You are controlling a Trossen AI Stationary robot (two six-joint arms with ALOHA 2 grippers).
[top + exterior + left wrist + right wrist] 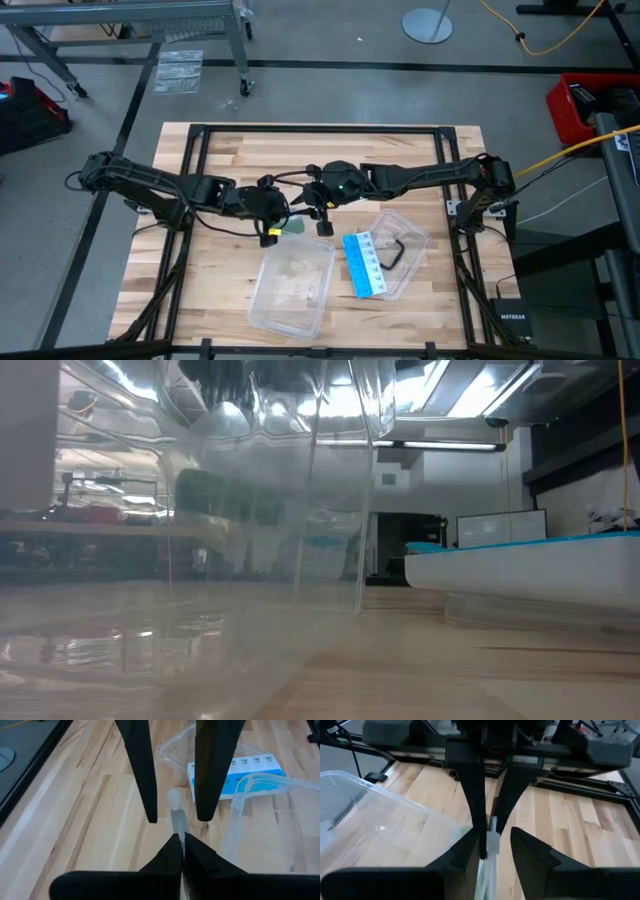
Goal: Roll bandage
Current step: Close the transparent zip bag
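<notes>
Bandage [295, 229]: a soft dark green strip of fabric, seen from above at the counter's middle, just beyond the far rim of the clear tub; in the wrist views it shows as a pale, thin band [177, 817] stretched between the two claws.
Left claw [272, 226]: clenched tight on the near end of the strip, its dark fingers [172, 855] pressed together.
Right claw [322, 218]: partly parted, its two tapering black fingers [140, 770] set on either side of the band; whether the band is gripped cannot be told.
Counter [230, 160]: pale wooden butcher-block planks, framed by dark metal bars.
Clear tub [292, 285]: thin transparent plastic, rectangular with rounded corners, directly in front of the claws.
Pill organizer: blue and white, lying to the right of the tub.
Second clear container [400, 245]: glossy plastic, holding a dark bent piece.
Low view: largely blocked by the tub's transparent wall [250, 510], a green blur showing through it.
</notes>
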